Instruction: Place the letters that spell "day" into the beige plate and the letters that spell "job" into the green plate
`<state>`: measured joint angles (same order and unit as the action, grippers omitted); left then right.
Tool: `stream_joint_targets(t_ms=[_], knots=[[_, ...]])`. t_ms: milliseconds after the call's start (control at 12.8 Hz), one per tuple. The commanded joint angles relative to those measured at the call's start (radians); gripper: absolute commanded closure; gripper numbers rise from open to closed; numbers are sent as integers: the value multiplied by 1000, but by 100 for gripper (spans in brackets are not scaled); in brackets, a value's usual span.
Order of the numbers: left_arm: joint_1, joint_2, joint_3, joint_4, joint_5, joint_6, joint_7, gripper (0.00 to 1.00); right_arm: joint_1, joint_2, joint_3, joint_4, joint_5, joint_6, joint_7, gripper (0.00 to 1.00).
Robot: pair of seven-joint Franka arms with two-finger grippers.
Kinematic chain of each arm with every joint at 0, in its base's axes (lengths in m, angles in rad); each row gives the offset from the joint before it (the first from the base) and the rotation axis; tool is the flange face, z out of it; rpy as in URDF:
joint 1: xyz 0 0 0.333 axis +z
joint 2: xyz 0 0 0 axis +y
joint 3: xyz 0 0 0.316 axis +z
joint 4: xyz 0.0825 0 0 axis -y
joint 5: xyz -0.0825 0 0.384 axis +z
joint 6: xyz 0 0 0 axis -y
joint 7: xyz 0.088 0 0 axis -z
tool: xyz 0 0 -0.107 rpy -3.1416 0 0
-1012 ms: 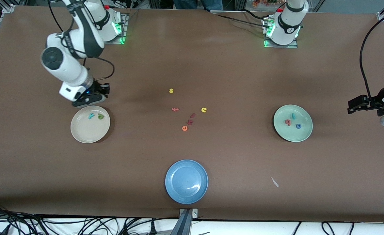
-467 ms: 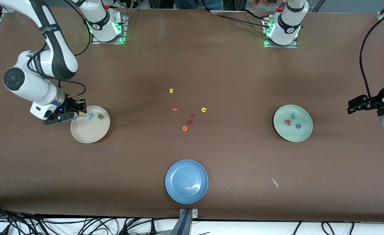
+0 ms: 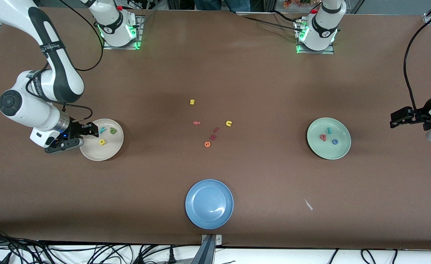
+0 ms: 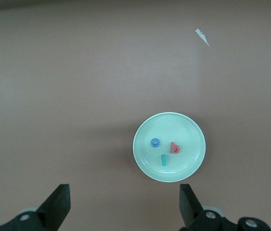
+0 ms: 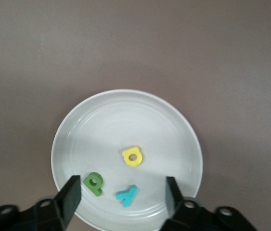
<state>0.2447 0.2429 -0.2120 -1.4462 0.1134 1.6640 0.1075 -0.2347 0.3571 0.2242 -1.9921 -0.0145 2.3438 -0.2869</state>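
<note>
The beige plate (image 3: 98, 152) (image 5: 126, 120) holds a yellow rounded letter (image 3: 102, 142) (image 5: 132, 156), a green rounded letter (image 3: 113, 130) (image 5: 93, 184) and a teal y (image 3: 102, 129) (image 5: 127, 195). My right gripper (image 3: 90, 131) (image 5: 123, 192) is open over that plate's rim, at the right arm's end, holding nothing. The green plate (image 3: 325, 150) (image 4: 183, 127) holds a salmon-red b (image 3: 323, 137) (image 4: 174, 147), a blue o (image 3: 335, 141) (image 4: 154, 142) and a teal j (image 3: 329, 130) (image 4: 164, 160). My left gripper (image 3: 397, 119) (image 4: 123, 207) waits open and empty, off past the green plate at the left arm's end.
A blue plate (image 3: 209, 204) sits near the front edge. Loose letters lie mid-table: yellow s (image 3: 192, 102), red f (image 3: 196, 123), yellow u (image 3: 229, 123), orange e (image 3: 207, 144) and two dark red pieces (image 3: 214, 134). A white scrap (image 3: 308, 204) (image 4: 202, 36) lies nearer the front camera than the green plate.
The right arm swung round the beige plate toward its own end of the table. Its jaws opened, and the yellow letter now lies in the plate. The left arm stayed still.
</note>
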Motion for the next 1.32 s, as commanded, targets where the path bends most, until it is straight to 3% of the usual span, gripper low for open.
stream_joint_targets(t_ms=[0, 389, 623, 778, 1012, 1245], knots=[[8, -8, 0, -6, -31, -1, 31, 0, 1, -18, -13, 21, -8, -20, -20, 2], [8, -8, 0, -6, -31, -1, 31, 0, 3, -208, -9, 22, 33, -200, 31, 1], [10, -8, 0, -6, -31, -3, 31, 0, 6, -321, -11, 87, 96, -378, 73, 2], [10, -8, 0, -6, -31, -3, 29, 0, 32, -346, -11, 178, 96, -524, 191, 1], [11, -8, -1, -6, -31, -3, 31, 0, 130, -337, -48, 317, 74, -624, 247, 1], [11, -8, 0, -6, -31, -3, 34, 0, 149, -331, -52, 323, 42, -662, 249, 1]])
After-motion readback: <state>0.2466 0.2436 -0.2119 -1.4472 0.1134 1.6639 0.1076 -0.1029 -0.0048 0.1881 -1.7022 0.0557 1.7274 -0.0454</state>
